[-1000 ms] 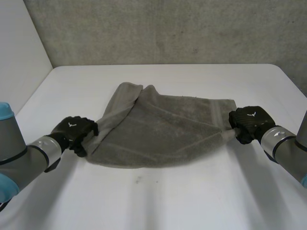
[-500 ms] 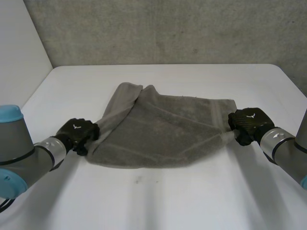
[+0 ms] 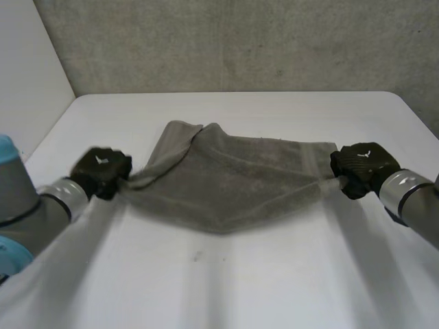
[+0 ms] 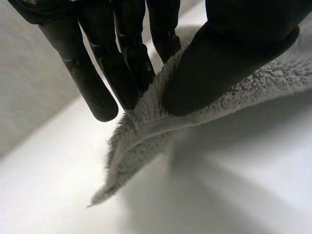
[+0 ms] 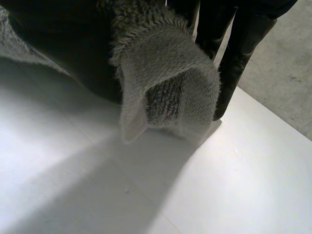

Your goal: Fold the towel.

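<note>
1. A grey towel [image 3: 226,181] is in the middle of the white table [image 3: 240,281]. It is stretched between the two black hands.
2. The left hand [image 3: 101,171] is at the towel's left end. In the left wrist view, its thumb [image 4: 234,53] presses the fluffy edge of the towel [image 4: 146,141] against its fingers [image 4: 97,73]. So this hand is closed in a pinch on the towel.
3. The right hand [image 3: 362,168] is at the towel's right end. In the right wrist view, a corner of the towel [image 5: 170,73] hangs down in a little fold, squeezed against the fingers [image 5: 239,53]. This hand is closed on the towel too.
4. The near edge of the towel is up off the table at both ends. It sags low in the middle, like a smile.
5. The far part of the towel lies toward the grey wall [image 3: 240,41]. Its far left corner is folded over on itself.
6. Each hand has a small white mark on its back. It is too small to read.
7. Grey arms lead from the near corners to both hands. The left arm [image 3: 20,212] has a light-blue cap.
</note>
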`<state>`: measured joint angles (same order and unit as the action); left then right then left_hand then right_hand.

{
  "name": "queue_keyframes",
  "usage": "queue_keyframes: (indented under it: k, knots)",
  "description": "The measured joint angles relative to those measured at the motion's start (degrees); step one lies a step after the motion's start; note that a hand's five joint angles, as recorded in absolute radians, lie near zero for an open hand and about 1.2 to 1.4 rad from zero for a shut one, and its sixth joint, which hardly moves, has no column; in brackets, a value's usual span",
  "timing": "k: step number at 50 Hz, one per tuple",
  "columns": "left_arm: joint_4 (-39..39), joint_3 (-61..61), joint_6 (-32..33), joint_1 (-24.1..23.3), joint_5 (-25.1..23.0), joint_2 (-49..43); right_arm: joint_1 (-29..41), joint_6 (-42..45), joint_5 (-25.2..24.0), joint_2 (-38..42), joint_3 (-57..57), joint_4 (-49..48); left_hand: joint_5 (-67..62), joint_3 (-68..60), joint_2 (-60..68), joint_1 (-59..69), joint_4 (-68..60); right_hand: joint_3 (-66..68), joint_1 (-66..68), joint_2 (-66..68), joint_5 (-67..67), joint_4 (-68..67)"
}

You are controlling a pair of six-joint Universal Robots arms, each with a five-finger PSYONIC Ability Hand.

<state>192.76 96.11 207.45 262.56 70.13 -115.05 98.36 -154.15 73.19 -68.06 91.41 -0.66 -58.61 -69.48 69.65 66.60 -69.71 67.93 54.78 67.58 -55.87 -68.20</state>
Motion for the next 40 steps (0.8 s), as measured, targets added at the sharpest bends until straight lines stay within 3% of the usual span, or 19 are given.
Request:
queue_keyframes:
  k: [6,8,10,11,18,23,29,35,40]
  knots:
    - [-4.32,0.91,1.07,0.30,3.63,11.38,0.09,7.31,0.08,-3.36,-4.28,14.32,0.00,0.00,0.00,0.00,0.00,0.00,0.00,0.00,0.00,0.00]
    - [-8.96,1.34,1.65,0.27,6.06,17.85,0.08,13.89,0.41,-4.50,-6.40,23.86,0.00,-0.01,0.01,0.00,0.00,0.00,0.00,0.00,0.00,-0.04]
    - [-10.15,1.43,1.77,0.26,6.52,19.02,0.08,15.12,0.48,-4.63,-6.70,25.44,0.00,-0.01,0.01,0.00,-0.01,0.00,0.00,0.00,0.00,-0.04]
    - [-14.48,2.01,2.27,0.20,7.77,21.91,0.18,19.78,0.76,-4.86,-7.48,30.81,0.00,-0.01,0.01,0.00,-0.01,0.00,0.00,0.00,0.00,-0.13]
    - [-24.22,4.64,5.82,-0.17,9.43,22.72,0.67,27.03,3.41,-3.96,-8.05,36.86,0.00,-0.02,0.01,0.00,-0.02,0.00,0.00,0.00,0.00,-0.13]
    - [-26.07,4.31,9.46,-0.56,11.27,18.19,1.44,27.81,6.72,-1.66,-10.06,36.58,0.00,-0.12,0.02,0.00,-0.02,0.00,0.00,0.00,0.00,-0.13]
    - [-25.88,-5.20,12.98,-3.66,16.60,9.52,4.25,26.70,10.32,3.43,-19.66,33.53,0.00,-0.14,0.02,0.00,-0.03,0.00,0.00,0.00,0.00,-0.13]
    - [-25.20,-26.17,13.76,-8.37,21.21,0.09,6.81,22.74,12.40,7.69,-34.91,22.78,-0.33,-0.15,0.01,0.27,-0.04,0.00,0.00,0.00,-0.01,-0.16]
    - [-24.00,-48.11,13.37,-11.81,24.04,-7.60,7.31,17.26,14.00,7.76,-45.86,5.56,-0.41,-0.15,0.01,0.44,-0.04,0.00,0.00,0.00,-0.02,-0.23]
